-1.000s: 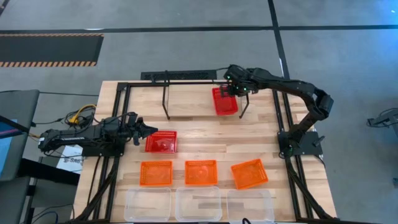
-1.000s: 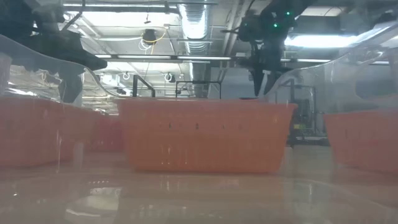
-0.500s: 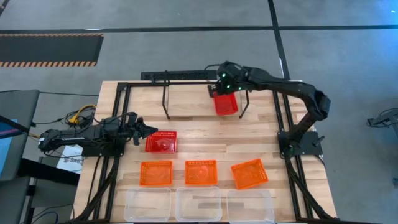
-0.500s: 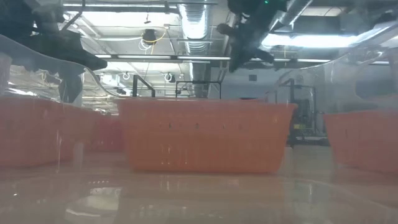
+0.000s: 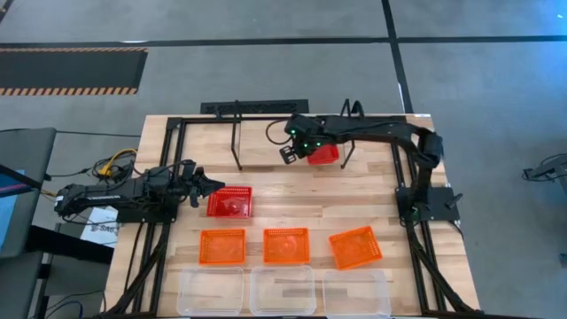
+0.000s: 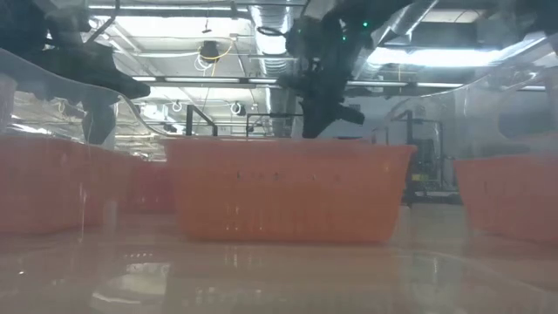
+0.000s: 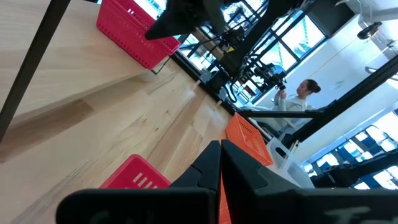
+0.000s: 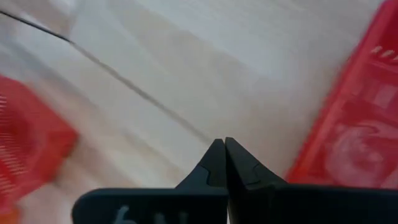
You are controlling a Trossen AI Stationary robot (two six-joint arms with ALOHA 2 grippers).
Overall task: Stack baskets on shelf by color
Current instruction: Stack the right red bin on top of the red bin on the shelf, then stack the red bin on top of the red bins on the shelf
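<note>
Place: robotics lab, industrial hall | Floor: grey concrete, hazard-striped mat point(image 5: 71, 71) | Ceiling: exposed ducts point(image 6: 270, 35), strip lights | Worktop: butcher-block table point(image 5: 275, 199) in black tube frame | Beyond: tall windows, person point(image 7: 298, 96) among equipment

We note pale striped wood grain on the table point(image 5: 266, 182). The shelf point(image 5: 237, 142) legs and both arms are black; small green lights glow on the right arm point(image 5: 306, 144). Two red baskets with mesh-patterned sides: one on the shelf point(image 5: 326, 154), one at table left point(image 5: 231, 202). Three orange baskets point(image 5: 287, 245) form a row, three clear baskets point(image 5: 282, 290) below them. Grey floor carries a black-and-orange striped strip point(image 5: 71, 89).
</note>
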